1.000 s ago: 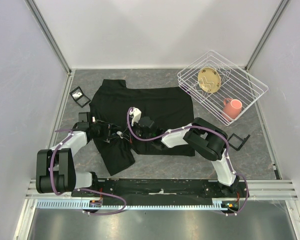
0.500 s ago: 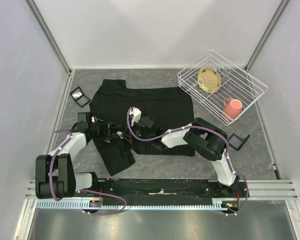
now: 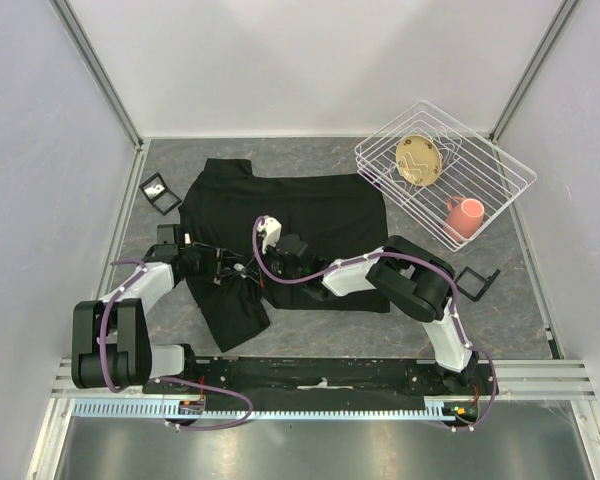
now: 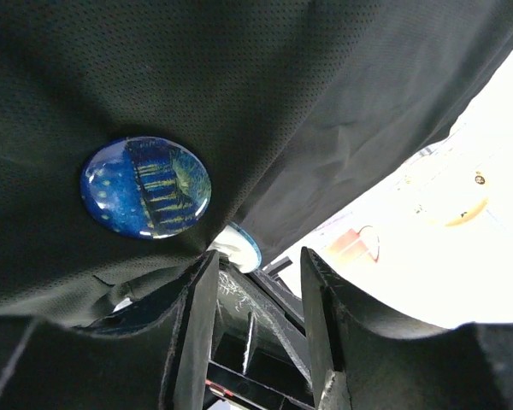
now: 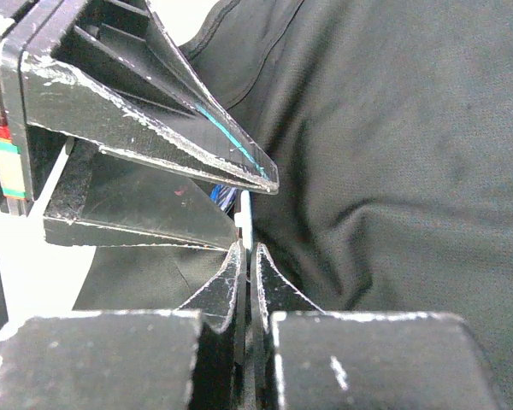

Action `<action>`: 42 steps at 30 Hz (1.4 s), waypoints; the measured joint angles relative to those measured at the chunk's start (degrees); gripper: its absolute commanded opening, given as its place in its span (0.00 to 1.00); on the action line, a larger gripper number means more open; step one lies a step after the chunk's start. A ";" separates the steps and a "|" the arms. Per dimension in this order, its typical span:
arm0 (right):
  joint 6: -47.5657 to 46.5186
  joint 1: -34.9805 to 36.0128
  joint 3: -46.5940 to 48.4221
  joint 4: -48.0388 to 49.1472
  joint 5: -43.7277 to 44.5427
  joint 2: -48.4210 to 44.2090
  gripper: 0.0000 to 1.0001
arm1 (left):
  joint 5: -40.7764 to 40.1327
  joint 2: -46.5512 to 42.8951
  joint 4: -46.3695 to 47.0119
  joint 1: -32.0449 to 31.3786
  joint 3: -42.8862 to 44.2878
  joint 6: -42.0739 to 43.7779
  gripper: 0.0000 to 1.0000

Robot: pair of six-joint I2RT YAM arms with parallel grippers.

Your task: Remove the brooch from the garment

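The black garment (image 3: 310, 215) lies flat left of centre. In the left wrist view it (image 4: 325, 85) lies beneath the camera with a round blue brooch (image 4: 145, 188) on it. My left gripper (image 3: 223, 266) (image 4: 256, 265) sits at the garment's lower left part, its jaws apart with fabric beneath them. My right gripper (image 3: 253, 268) (image 5: 246, 252) meets it there and is shut on a thin white, blue-rimmed disc (image 5: 246, 220) seen edge-on. That disc (image 4: 238, 246) lies just below the brooch. I cannot tell if it belongs to the brooch.
A white wire basket (image 3: 500, 165) at the back right holds a yellow plate (image 3: 418, 158) and a pink cup (image 3: 465, 215). Small black frames lie at the left (image 3: 160, 192) and right (image 3: 477, 282). Walls close in the table on three sides.
Both grippers stay together at the garment's lower left. The left wrist has shifted very slightly, and the fabric fold beneath it has moved a little.
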 measured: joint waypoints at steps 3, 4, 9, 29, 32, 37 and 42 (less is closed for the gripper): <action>-0.74 -0.02 -0.26 0.42 -0.17 0.00 0.00 | 0.07 0.68 0.04 0.00 0.07 -0.11 0.49; -0.94 -0.02 -0.55 0.85 -0.22 0.00 0.00 | 0.09 0.87 0.02 0.00 0.07 -0.17 0.48; -1.64 -0.02 -1.66 2.86 -0.46 0.00 0.00 | 0.11 1.07 -0.04 -0.02 0.07 -0.22 0.47; -4.90 -0.50 -4.17 7.15 -2.97 0.00 0.00 | 0.85 2.56 -1.70 0.48 0.04 -0.20 0.32; -4.85 -0.44 -4.24 7.85 -2.64 -0.04 0.00 | 0.13 0.70 -2.60 0.50 0.02 -0.17 0.39; -4.90 0.15 -4.09 6.36 -1.64 -0.52 0.00 | -2.93 -2.49 -4.09 0.85 0.44 0.37 0.59; -5.35 1.01 -2.49 2.54 -0.31 -0.59 0.00 | -6.36 -6.99 -6.84 1.11 2.38 2.67 0.66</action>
